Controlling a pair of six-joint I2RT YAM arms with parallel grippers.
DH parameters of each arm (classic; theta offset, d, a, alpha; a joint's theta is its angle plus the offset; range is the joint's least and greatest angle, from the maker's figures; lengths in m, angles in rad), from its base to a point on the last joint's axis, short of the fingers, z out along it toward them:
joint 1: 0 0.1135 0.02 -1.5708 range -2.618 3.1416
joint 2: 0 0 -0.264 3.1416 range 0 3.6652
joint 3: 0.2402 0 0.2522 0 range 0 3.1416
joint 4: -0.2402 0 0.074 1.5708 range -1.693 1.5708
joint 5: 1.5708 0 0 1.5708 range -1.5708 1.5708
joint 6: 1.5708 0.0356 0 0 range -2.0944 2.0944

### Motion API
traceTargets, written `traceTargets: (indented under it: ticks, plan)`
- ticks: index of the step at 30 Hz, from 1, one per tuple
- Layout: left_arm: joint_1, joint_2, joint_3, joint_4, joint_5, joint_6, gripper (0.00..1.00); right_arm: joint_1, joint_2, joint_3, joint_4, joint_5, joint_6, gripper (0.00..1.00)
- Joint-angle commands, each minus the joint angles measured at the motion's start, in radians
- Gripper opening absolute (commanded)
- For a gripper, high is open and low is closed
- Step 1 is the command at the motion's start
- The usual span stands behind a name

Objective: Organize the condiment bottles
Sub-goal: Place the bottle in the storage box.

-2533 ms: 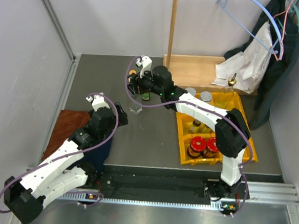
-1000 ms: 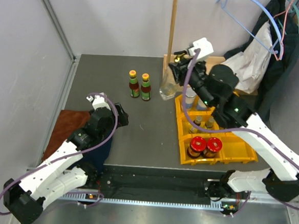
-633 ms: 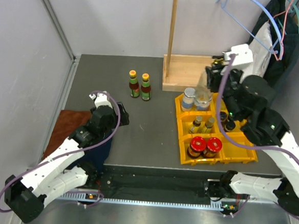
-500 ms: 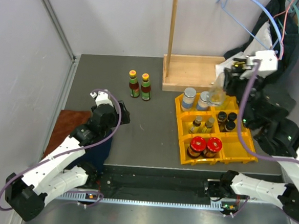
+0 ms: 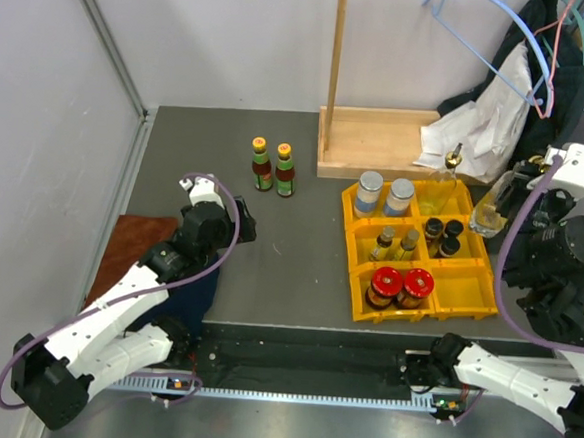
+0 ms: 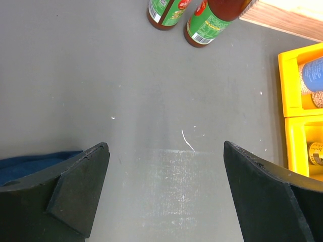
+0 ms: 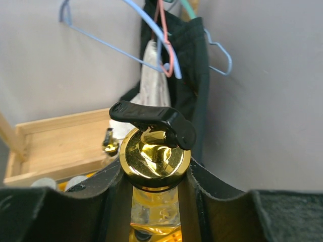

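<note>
My right gripper [image 5: 509,199] is shut on a tall clear gold-stoppered bottle [image 5: 490,215], held in the air over the right edge of the yellow bin [image 5: 471,304]. In the right wrist view the fingers [image 7: 108,201] clamp its neck below the gold stopper [image 7: 154,156]. A second such bottle [image 5: 450,170] stands in the bin's back right compartment. The bin also holds two silver-lidded jars [image 5: 369,191], two red-lidded jars [image 5: 385,283] and small dark bottles [image 5: 442,235]. Two green-labelled dark bottles [image 5: 274,168] stand on the table and show in the left wrist view [image 6: 209,20]. My left gripper [image 6: 166,176] is open and empty over bare table.
A wooden tray [image 5: 378,140] with an upright post lies behind the bin. White cloth, dark clothes and hangers [image 5: 542,86] fill the back right corner. A blue cloth [image 6: 25,162] and a brown mat [image 5: 130,248] lie by the left arm.
My right arm has carried the clear gold-stoppered bottle from beside the two green-labelled bottles across to the right, past the bin's back row. The left arm has barely moved.
</note>
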Motion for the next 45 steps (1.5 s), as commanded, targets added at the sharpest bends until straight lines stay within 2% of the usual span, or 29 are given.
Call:
traceTargets:
  ticks: [1,4,6,7,10,13,21,30,37,45]
  plan:
    - [0.006,0.011,0.046,0.057,0.012,0.008,0.99,-0.088,0.025,-0.01,0.164,0.043,-0.078,0.0]
    - [0.006,0.017,0.044,0.06,0.019,0.003,0.99,-0.237,0.071,0.0,0.028,-0.052,0.055,0.0]
    - [0.006,0.016,0.044,0.057,0.022,0.0,0.99,-0.321,0.105,0.008,-0.03,-0.176,0.188,0.0]
    - [0.008,0.014,0.044,0.057,0.023,-0.002,0.99,-0.408,0.113,0.003,-0.047,-0.211,0.219,0.0]
    - [0.006,0.009,0.035,0.056,0.023,-0.002,0.99,-0.53,0.129,-0.05,-0.015,-0.324,0.288,0.0]
    - [0.006,0.011,0.032,0.054,0.023,-0.003,0.99,-0.601,0.119,-0.137,0.086,-0.433,0.33,0.0]
    - [0.011,0.029,0.034,0.062,0.019,0.008,0.99,-0.684,0.134,-0.299,0.405,-0.514,0.313,0.0]
    - [0.015,0.062,0.043,0.077,0.026,0.012,0.99,-0.795,0.208,-0.352,0.537,-0.598,0.315,0.0]
    - [0.02,0.088,0.052,0.083,0.034,0.015,0.99,-0.886,0.272,-0.394,0.625,-0.716,0.4,0.0]
    - [0.026,0.101,0.061,0.083,0.039,0.015,0.99,-0.92,0.343,-0.443,0.697,-0.815,0.446,0.0]
